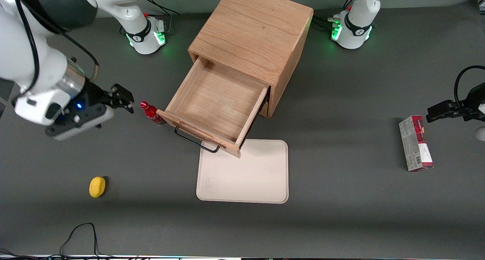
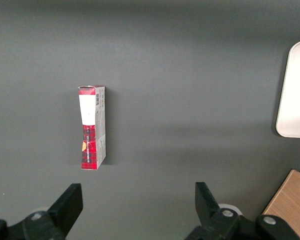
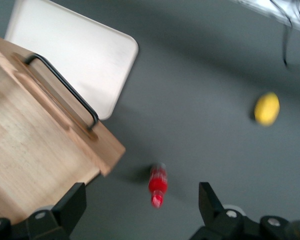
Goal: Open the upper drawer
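The upper drawer (image 1: pixel 219 101) of the oak cabinet (image 1: pixel 254 32) stands pulled far out, its bare wooden inside showing. Its thin black bar handle (image 1: pixel 195 140) faces the front camera. The lower drawer is hidden under it. My right gripper (image 1: pixel 122 97) is open and empty, off to the side of the drawer toward the working arm's end of the table, apart from the handle. The right wrist view shows the drawer's front corner (image 3: pixel 35 145), the handle (image 3: pixel 65 87) and my open gripper (image 3: pixel 142 200) with nothing between the fingers.
A small red bottle (image 1: pixel 151 113) stands beside the drawer's front corner, between gripper and drawer; it also shows in the right wrist view (image 3: pixel 158 184). A cream tray (image 1: pixel 246 176) lies in front of the drawer. A yellow lemon (image 1: pixel 97 186) lies nearer the camera. A red box (image 1: pixel 415 143) lies toward the parked arm's end.
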`<action>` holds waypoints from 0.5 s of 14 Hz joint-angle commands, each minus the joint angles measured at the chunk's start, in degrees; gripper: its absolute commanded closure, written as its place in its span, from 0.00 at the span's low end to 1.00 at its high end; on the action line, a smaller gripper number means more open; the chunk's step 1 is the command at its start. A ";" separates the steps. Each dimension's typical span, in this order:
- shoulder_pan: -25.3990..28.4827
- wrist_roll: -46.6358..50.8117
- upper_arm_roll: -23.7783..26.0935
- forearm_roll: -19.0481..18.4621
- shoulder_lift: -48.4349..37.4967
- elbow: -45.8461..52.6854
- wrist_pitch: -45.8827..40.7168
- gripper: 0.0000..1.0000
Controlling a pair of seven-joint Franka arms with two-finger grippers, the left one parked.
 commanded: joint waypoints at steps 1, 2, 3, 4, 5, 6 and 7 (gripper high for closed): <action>0.13 8.24 -4.09 2.06 -15.96 -20.29 2.63 0.00; 0.13 8.61 -5.58 2.76 -19.39 -23.46 2.54 0.00; 0.13 8.35 -8.12 4.16 -21.69 -25.15 2.28 0.00; 0.13 7.48 -10.32 4.69 -22.32 -25.25 1.67 0.00; 0.13 6.51 -11.39 4.70 -22.41 -25.08 1.32 0.00; 0.13 5.46 -11.66 4.61 -22.24 -24.64 1.14 0.00; 0.13 5.45 -11.66 4.61 -22.06 -24.46 1.22 0.00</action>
